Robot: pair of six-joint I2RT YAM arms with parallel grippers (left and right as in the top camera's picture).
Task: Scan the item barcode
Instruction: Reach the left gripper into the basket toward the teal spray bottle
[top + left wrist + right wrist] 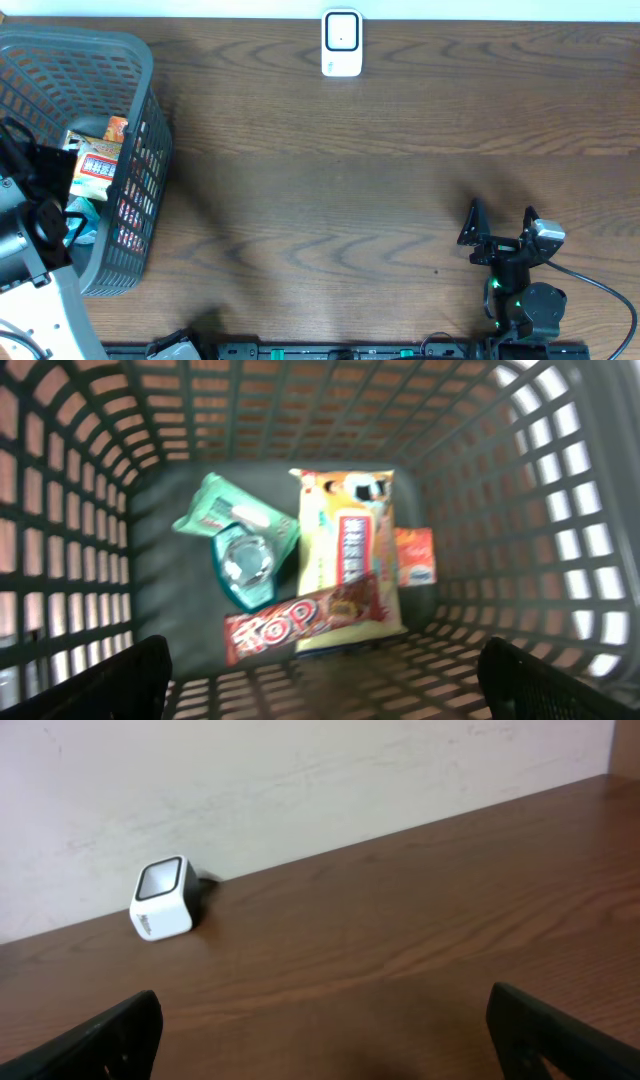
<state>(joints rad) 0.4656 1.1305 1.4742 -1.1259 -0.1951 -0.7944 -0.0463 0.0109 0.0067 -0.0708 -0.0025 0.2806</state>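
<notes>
Red snack bar (pixel 305 625): on the floor of the basket (pixel 80 510) at the table's left edge, straight beneath my left gripper (pixel 322 682); long axis front to back.
Left fingers: spread wide, empty; I judge this the nearer arm.
Yellow pack (pixel 345 550): partly under the bar, lying lengthwise left to right.
Right gripper (pixel 325 1040): open, empty, well apart.
Scanner (pixel 342 42): table's far edge, centre.
</notes>
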